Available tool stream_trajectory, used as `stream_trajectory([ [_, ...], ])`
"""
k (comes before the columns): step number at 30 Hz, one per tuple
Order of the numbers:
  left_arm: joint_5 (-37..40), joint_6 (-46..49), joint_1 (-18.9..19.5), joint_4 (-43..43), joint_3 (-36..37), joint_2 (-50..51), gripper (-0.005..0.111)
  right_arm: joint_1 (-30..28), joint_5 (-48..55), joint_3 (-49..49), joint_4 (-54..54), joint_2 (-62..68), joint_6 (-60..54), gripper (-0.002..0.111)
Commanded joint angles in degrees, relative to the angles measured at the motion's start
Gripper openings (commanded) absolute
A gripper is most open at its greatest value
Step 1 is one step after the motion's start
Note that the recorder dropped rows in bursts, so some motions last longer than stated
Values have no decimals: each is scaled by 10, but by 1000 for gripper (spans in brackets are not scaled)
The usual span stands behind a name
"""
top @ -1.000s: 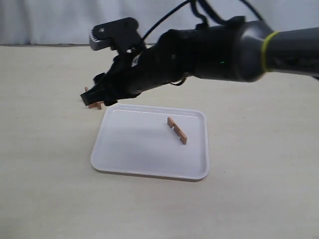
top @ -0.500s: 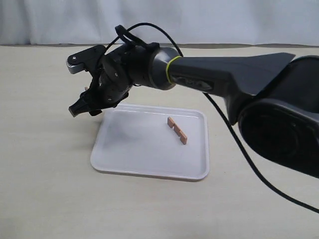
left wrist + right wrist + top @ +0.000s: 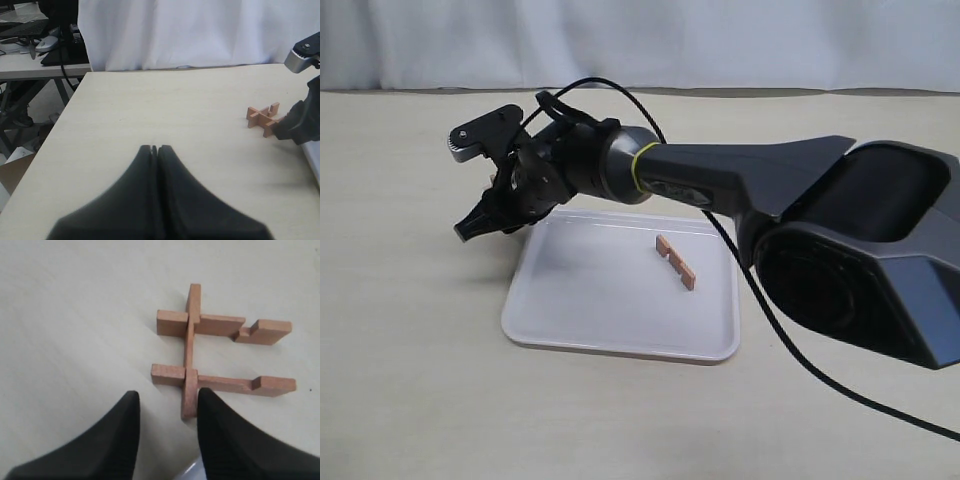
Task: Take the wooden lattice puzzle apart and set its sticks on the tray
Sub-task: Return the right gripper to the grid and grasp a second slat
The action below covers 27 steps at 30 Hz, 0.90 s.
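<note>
1. One small reddish-brown wooden lattice puzzle (image 3: 192,352) is seen lying flat on the beige table (image 3: 410,350), off the tray. In the exterior view it is hidden behind the right arm.
2. Three notched strips are counted in the puzzle: two parallel sticks (image 3: 215,325) locked by one crossing stick (image 3: 190,347).
3. One flat white plastic rectangular tray (image 3: 590,300) with a low rim is seen mid-table.
4. One loose reddish-brown notched stick (image 3: 675,262) is seen inside the tray, towards its right side, lying at a diagonal.
5. Four sticks are counted in all: three in the puzzle, one on the tray.
6. The black right gripper (image 3: 470,229) is reached across to just beyond the tray's far left corner and held low over the puzzle.
7. In the right wrist view its jaws (image 3: 169,392) are seen spread. The near end of the crossing stick lies in the gap, just beside one finger (image 3: 220,430), with table visible between it and the other finger. Nothing is pinched.
8. The black left gripper (image 3: 156,149) is held over bare table, well apart from the puzzle (image 3: 263,117), its jaws pressed together on nothing.
</note>
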Motion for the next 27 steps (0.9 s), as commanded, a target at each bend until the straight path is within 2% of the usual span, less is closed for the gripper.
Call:
stream_trajectory([
  [1, -5, -1, 0, 0, 1, -1, 0, -3, -20, -5, -17, -1, 4, 36],
  [8, -5, -1, 0, 0, 1, -1, 0, -3, -18, -5, -83, 2, 67, 36],
  [18, -5, -1, 0, 0, 1, -1, 0, -3, -36, -5, -84, 17, 71, 35],
  [19, -5, -1, 0, 0, 1, -1, 0, -3, -37, -5, -84, 17, 71, 34],
  [21, -5, -1, 0, 0, 1, -1, 0, -3, -37, -5, -84, 17, 71, 22],
  [22, -5, -1, 0, 0, 1, -1, 0, -3, -33, -5, -84, 17, 75, 5],
  [27, -5, -1, 0, 0, 1, -1, 0, -1, -12, -5, -84, 9, 82, 5],
])
